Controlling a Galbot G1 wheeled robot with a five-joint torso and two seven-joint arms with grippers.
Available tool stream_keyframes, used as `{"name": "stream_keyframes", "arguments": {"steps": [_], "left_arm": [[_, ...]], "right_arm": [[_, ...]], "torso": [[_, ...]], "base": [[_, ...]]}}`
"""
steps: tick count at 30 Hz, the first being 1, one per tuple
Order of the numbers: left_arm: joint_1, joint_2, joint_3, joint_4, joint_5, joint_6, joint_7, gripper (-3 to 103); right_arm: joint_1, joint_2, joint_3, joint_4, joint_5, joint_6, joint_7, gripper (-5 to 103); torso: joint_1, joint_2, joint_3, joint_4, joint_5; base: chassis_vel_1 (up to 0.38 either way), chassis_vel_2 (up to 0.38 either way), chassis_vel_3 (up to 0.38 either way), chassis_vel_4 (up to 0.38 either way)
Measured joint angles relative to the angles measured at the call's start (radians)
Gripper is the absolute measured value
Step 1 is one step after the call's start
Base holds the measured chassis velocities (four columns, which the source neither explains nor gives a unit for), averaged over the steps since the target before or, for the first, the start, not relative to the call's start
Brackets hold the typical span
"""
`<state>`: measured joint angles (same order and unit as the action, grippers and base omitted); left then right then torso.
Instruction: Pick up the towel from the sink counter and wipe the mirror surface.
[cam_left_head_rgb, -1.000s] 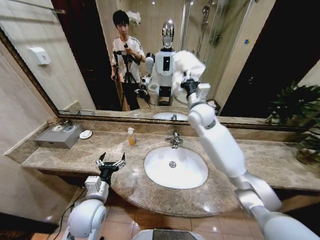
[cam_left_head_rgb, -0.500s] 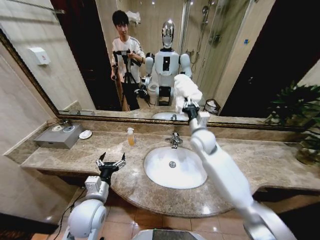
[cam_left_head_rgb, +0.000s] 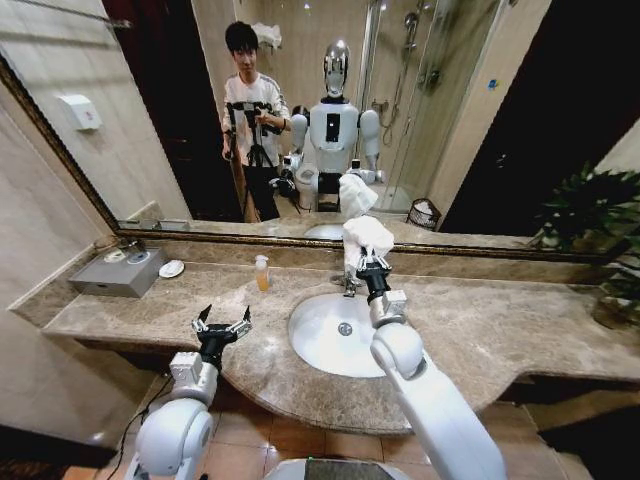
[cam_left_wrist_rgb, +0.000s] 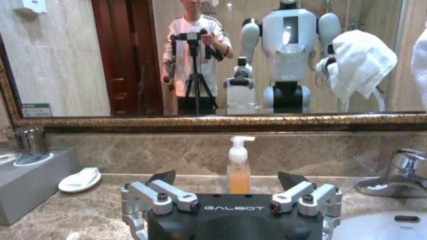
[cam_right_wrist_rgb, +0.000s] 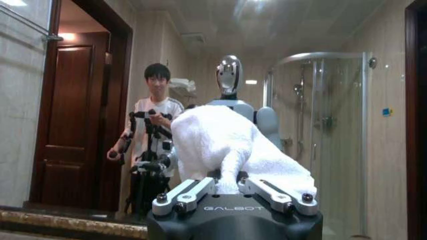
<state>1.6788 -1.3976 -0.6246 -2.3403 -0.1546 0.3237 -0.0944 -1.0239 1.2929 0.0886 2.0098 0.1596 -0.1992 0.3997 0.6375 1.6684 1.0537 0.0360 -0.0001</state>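
1. Left gripper: hovers low over the front edge of the sink counter, to the left of the basin. Its fingers are spread wide with nothing between them. In the left wrist view the same gripper stands released, both finger tips apart.
2. Ahead of the left gripper, toward the mirror: a soap bottle with orange liquid, upright on the counter. From the wrist it sits straight ahead between the spread fingers, soap bottle well apart from them.
3. Farther left of that gripper: a small white soap dish and a grey tray near the wall.
4. Right of the left gripper: the white oval basin, with a chrome faucet at its back rim.
5. Right gripper: raised above the back of the basin, just over the faucet, close to the lower edge of the mirror. It is clenched on the towel, which bunches up above the fingers.
6. Right wrist view: the gripper pinches the towel between its fingers; the cloth mounds up over it, facing the glass. Whether the cloth touches the glass is not clear.
7. Far right of the right gripper: a green plant at the counter's end.
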Motion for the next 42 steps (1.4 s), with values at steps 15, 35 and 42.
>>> {"name": "stream_keyframes", "arguments": {"steps": [15,35,42], "left_arm": [[0.0,0.0,0.0,0.0,0.0,0.0,0.0,100],[0.0,0.0,0.0,0.0,0.0,0.0,0.0,100],[0.0,0.0,0.0,0.0,0.0,0.0,0.0,100]], "right_arm": [[-0.004,0.015,-0.014,-0.009,-0.017,0.015,-0.002,8],[0.514,0.112,-0.102,-0.227,0.256,-0.1,0.006,8],[0.603,0.209,-0.146,-0.361,0.25,-0.098,-0.002,8]], "torso": [[0.0,0.0,0.0,0.0001,-0.0007],[0.0,0.0,0.0,-0.0001,-0.0003],[0.0,0.0,0.0,0.0,-0.0003]], "base": [[0.105,0.097,-0.105,-0.098],[-0.011,-0.016,0.012,0.008],[0.0,0.0,0.0,0.0]]}}
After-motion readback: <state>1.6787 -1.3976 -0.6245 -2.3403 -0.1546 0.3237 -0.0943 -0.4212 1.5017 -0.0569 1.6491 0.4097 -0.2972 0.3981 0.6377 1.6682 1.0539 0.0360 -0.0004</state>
